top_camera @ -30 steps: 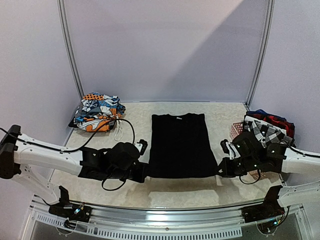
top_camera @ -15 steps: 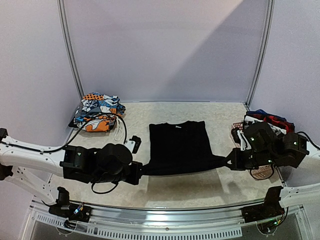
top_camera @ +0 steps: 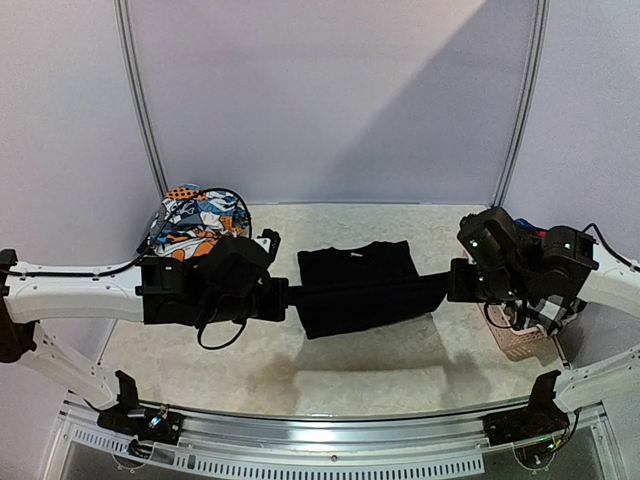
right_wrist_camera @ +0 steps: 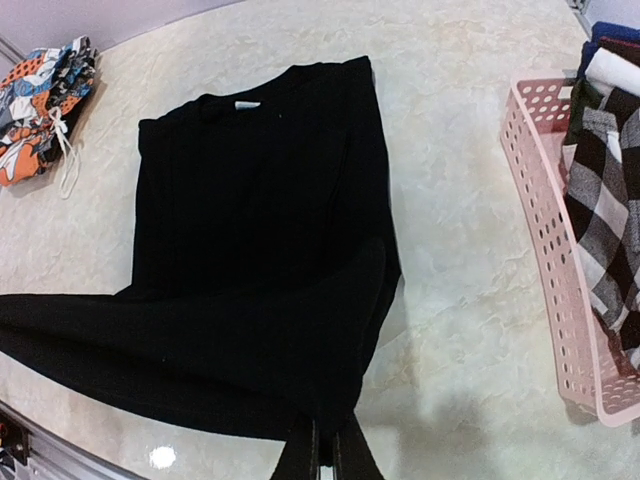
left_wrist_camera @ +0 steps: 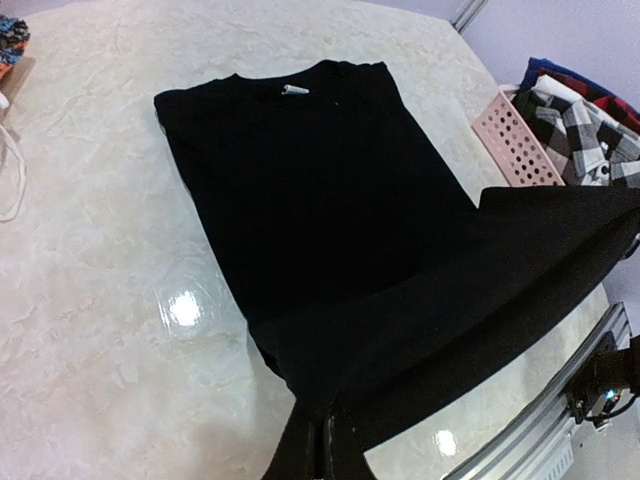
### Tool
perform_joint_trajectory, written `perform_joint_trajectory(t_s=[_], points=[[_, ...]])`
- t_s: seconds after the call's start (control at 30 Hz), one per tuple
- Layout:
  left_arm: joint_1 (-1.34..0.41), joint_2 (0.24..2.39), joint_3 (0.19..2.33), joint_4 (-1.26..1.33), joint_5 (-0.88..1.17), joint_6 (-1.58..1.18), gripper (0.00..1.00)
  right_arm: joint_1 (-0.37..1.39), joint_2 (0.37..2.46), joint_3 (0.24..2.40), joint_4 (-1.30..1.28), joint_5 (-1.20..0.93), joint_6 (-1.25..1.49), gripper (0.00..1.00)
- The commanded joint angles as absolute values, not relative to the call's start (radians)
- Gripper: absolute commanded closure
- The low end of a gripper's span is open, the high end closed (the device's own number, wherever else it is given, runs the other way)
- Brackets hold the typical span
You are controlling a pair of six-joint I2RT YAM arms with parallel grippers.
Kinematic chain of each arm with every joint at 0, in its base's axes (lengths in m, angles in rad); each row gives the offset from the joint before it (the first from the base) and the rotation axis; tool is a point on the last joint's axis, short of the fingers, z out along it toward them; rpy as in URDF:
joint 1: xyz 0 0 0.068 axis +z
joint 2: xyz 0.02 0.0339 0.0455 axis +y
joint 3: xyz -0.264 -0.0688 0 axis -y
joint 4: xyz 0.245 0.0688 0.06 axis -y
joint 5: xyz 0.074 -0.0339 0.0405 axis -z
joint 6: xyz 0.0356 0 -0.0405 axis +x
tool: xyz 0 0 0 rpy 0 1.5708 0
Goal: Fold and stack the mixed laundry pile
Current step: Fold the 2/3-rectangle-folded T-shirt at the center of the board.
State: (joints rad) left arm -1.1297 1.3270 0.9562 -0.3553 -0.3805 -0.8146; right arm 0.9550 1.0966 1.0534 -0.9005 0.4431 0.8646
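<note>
Black garment (top_camera: 355, 285): in the middle of the table, collar end flat at the far side; the near hem is lifted off the surface and pulled taut from side to side above the flat part.
Left gripper (top_camera: 284, 298): fingers pressed together on the left corner of the raised hem, seen from its wrist camera (left_wrist_camera: 322, 442) as one closed tip with cloth pinched in it.
Right gripper (top_camera: 453, 285): fingers closed on the right corner of the same hem (right_wrist_camera: 322, 442), the cloth fanning out from the tip.
Hem edge: a straight dark line between the two grippers, held clear of the table.
Printed pieces (top_camera: 200, 215): orange, blue and white stack at the far left corner, well apart from the flat garment's left edge; a white cord (right_wrist_camera: 65, 150) trails beside it.
Basket (right_wrist_camera: 545, 250): pink perforated plastic at the right edge, near the garment's right side but not touching it.
Checked garment (right_wrist_camera: 605, 220): black and white, draped inside the basket and over its rim.
Table (top_camera: 350, 385): pale marbled top; a bare strip runs along the near edge, and bare bands lie on both sides of the black cloth.
</note>
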Motion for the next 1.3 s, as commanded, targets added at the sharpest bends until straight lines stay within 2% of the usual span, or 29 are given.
perform_joint_trajectory(t_s=[0.0, 0.53, 0.8, 1.27], points=[[-1.049, 1.36, 0.991, -0.414, -0.382, -0.756, 1.0, 0.888, 1.169, 1.108, -0.974, 0.586, 0.818, 1.0], [-0.867, 1.497, 1.1, -0.397, -0.229, -0.687, 1.0, 0.631, 1.397, 1.233, -0.849, 0.449, 0.623, 1.0], [-0.768, 1.585, 1.179, -0.409, -0.158, -0.646, 1.0, 0.561, 1.557, 1.384, -0.812, 0.403, 0.56, 1.0], [-0.6, 1.91, 1.426, -0.462, -0.008, -0.573, 1.0, 0.477, 1.901, 1.64, -0.769, 0.353, 0.503, 1.0]])
